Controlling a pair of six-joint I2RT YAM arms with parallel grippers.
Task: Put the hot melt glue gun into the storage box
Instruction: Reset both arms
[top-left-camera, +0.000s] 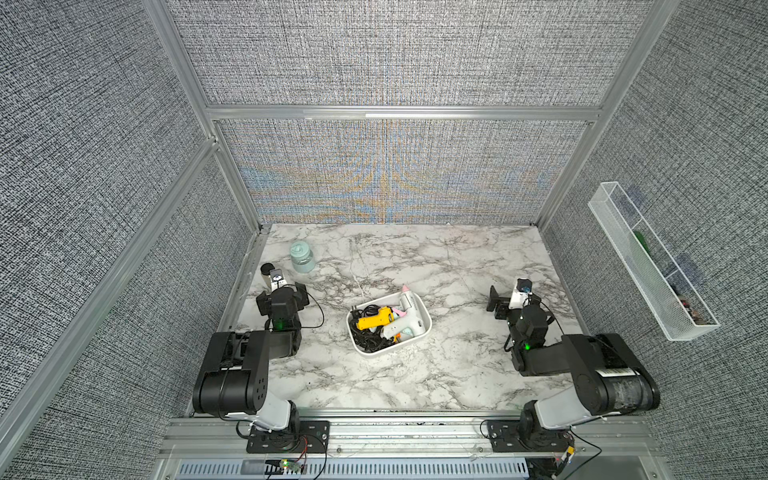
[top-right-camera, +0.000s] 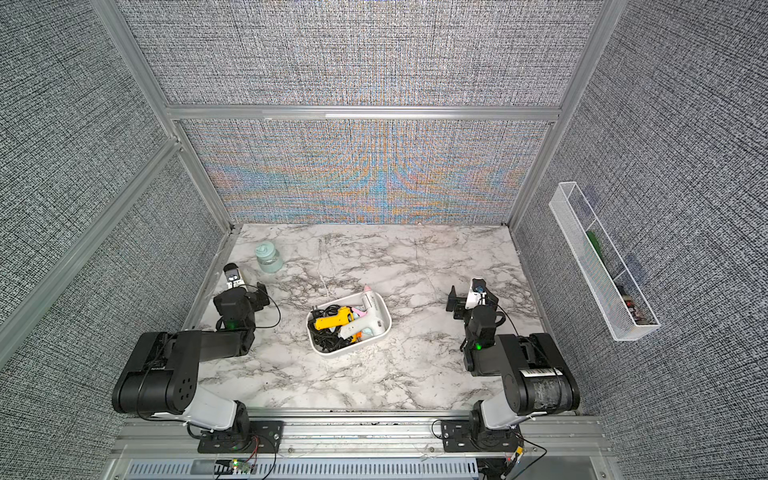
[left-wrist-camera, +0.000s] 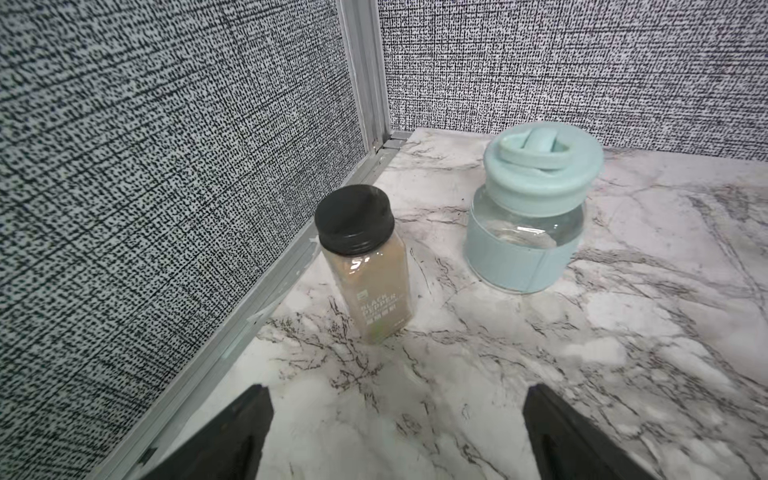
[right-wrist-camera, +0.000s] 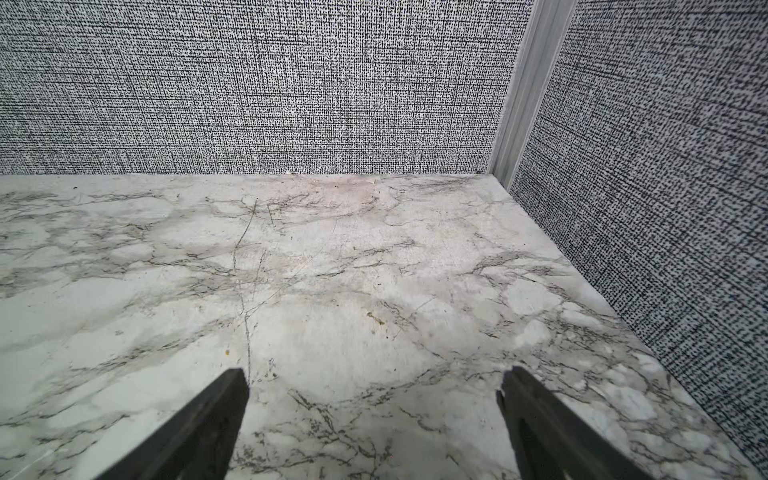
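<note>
Storage box (top-left-camera: 401, 344) well apart from left tool (left-wrist-camera: 397, 388), right tool (right-wrist-camera: 375, 370)

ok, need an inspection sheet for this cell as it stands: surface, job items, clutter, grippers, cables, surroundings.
Surface: marble-look table, a few small specks.
Job's things: storage box mid-table holds a yellow glue gun and a white glue gun; no gun seen outside it.
Clutter: spice bottle and teal-lidded jar, upright, apart, near the far left corner.
Grippers: left gripper and right gripper open, empty, clear of the box.
Cables: black cords tangled inside the box.
Surroundings: grey fabric walls; wire-mesh tray on the right wall.
</note>
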